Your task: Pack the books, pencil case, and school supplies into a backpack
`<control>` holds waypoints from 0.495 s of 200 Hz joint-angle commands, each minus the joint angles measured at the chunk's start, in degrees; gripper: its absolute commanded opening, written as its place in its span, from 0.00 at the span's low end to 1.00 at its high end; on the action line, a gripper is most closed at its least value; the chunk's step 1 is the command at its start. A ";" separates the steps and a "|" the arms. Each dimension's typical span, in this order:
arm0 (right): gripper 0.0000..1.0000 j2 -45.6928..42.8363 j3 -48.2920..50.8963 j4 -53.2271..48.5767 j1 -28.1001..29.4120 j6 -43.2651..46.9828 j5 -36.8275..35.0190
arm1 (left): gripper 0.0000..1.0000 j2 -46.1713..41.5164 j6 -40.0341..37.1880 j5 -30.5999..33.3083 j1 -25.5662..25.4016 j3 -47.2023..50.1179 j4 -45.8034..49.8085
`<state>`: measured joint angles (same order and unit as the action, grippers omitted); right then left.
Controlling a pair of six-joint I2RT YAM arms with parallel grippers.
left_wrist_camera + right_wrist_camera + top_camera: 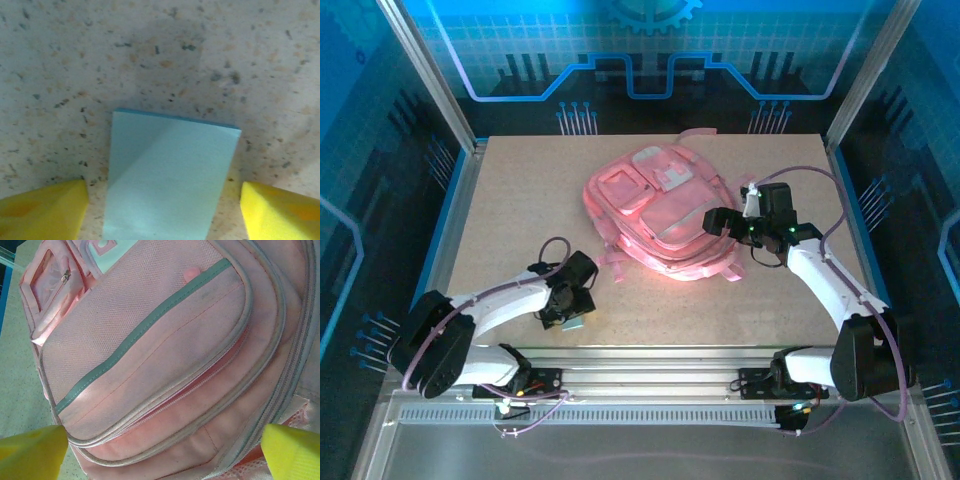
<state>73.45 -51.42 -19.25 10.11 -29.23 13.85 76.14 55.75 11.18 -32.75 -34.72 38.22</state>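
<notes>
The pink backpack (655, 215) lies flat in the middle of the table, front pockets up. Up close, the backpack (150, 340) has its front pocket zip (200, 380) parted by a narrow slit. My right gripper (162, 457) hovers open at the pack's right side, yellow fingertips (30, 452) wide apart over the fabric. A pale blue flat rectangle (170, 175) lies on the table between the open fingers of my left gripper (162, 217), with a gap on each side. From above, the left gripper (570, 315) is low near the front edge. Books, pencil case and dark grey packet are out of view.
Pink straps (615, 262) trail from the backpack toward the left arm. The speckled tabletop (510, 200) is bordered by metal frame rails (660, 355) at the front and blue panels at the sides.
</notes>
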 commanded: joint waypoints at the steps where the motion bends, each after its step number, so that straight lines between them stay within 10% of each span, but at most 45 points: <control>1: 1.00 -1.71 0.62 0.00 0.58 -0.83 -0.89 | 0.69 2.31 -0.12 -2.39 0.36 1.32 -4.18; 48: 1.00 -2.34 0.53 -0.11 0.68 -1.17 -1.08 | 0.48 1.64 -0.44 -1.11 0.29 1.23 -4.16; 99: 1.00 -2.16 0.01 2.32 1.38 -1.44 5.49 | 0.47 -2.89 -1.69 1.32 1.19 -5.43 -2.54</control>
<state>72.29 -51.42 -19.00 10.33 -30.04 14.70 75.59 55.13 12.19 -32.36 -35.38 38.24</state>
